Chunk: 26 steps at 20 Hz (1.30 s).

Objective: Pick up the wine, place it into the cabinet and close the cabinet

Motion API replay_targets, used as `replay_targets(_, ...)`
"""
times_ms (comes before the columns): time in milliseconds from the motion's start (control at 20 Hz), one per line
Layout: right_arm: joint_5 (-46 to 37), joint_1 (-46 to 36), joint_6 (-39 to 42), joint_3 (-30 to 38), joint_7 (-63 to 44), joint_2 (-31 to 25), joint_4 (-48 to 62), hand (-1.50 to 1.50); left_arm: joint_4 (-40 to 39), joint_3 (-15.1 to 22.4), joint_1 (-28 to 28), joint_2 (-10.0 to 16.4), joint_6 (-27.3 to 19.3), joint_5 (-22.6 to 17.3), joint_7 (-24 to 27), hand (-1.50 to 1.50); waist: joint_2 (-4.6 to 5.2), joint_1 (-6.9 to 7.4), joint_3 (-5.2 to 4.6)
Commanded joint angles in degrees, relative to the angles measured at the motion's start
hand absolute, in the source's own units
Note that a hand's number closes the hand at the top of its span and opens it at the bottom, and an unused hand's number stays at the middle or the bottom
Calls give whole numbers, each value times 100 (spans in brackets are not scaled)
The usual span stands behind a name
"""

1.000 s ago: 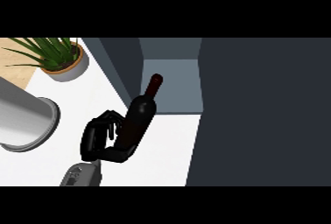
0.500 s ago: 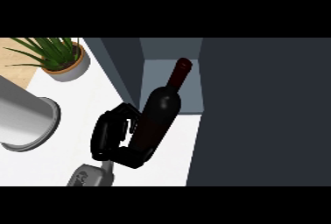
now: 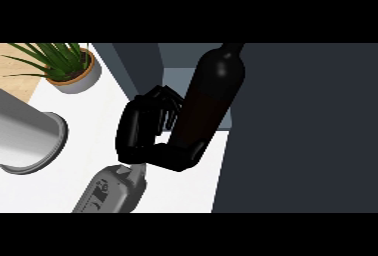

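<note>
The dark wine bottle (image 3: 210, 95) is held tilted, its neck pointing up and away to the top edge of the view, in front of the cabinet's opening (image 3: 173, 62). My left hand (image 3: 140, 130) is shut on the bottle's lower half, with fingers curled at its left side and the thumb under its base. The grey forearm (image 3: 111, 192) comes in from the lower left. The bottle's base is hidden by the hand. The cabinet's dark door (image 3: 295, 125) stands open and fills the right of the view. My right hand does not show.
A potted green plant (image 3: 70, 67) stands at the back left on the white counter (image 3: 81, 115). A large grey cylindrical vessel (image 3: 22, 137) lies at the left edge. The open door blocks all sight to the right.
The hand has lifted the bottle up and to the right, toward the cabinet's opening. Bottle and hand now look larger and closer to me.
</note>
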State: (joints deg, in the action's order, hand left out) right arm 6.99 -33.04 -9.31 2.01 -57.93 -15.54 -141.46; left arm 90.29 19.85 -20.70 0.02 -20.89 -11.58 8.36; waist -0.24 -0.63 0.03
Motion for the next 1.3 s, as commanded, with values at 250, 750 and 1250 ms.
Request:
replay_targets(250,462,92,-24,30,-462,-8,-727,-150,-933,-339,-1390,-2,-716,-222,-647,150,16,-59,-5)
replay_targets(750,491,655,231,26,15,204,-770,-150,-1736,-250,-1982,125,-855,245,-282,150,23,-32,2)
replay_targets(1250,896,97,400,536,117,10,-40,-150,-3139,165,-2090,-2,-1269,-175,1085,150,50,-86,-2)
